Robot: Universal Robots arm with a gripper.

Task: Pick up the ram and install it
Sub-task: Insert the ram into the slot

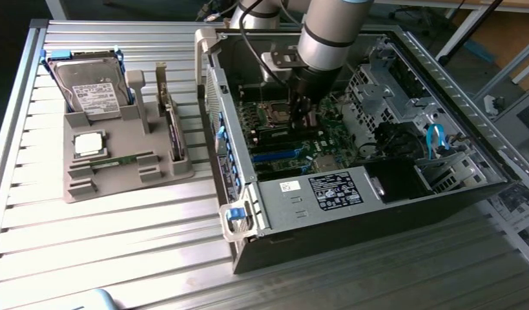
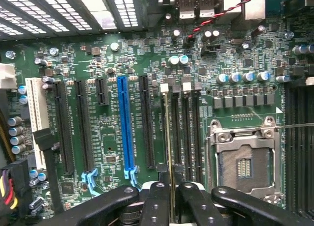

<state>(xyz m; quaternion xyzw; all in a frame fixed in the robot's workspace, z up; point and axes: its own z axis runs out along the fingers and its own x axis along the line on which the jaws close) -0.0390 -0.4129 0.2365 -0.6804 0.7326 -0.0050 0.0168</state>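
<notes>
In the wrist view the ram [image 2: 169, 137] appears edge-on as a thin green-gold strip running out from between my two black fingers [image 2: 157, 204]. My gripper [image 2: 171, 206] is shut on it. The stick stands upright over the leftmost of the black memory slots [image 2: 185, 132], in line with that slot's white end latch [image 2: 164, 87]. Whether its lower edge touches the slot I cannot tell. In the exterior view the gripper [image 1: 302, 119] reaches down into the open computer case [image 1: 273, 206], just above the motherboard [image 1: 325, 139].
The empty processor socket [image 2: 243, 162] lies right beside the memory slots, and a blue expansion slot [image 2: 125, 127] is on their other side. On the exterior view's left, a grey tray [image 1: 117, 184] holds a hard drive [image 1: 92, 87], a silver processor chip [image 1: 89, 143] and a small green stick [image 1: 117, 161].
</notes>
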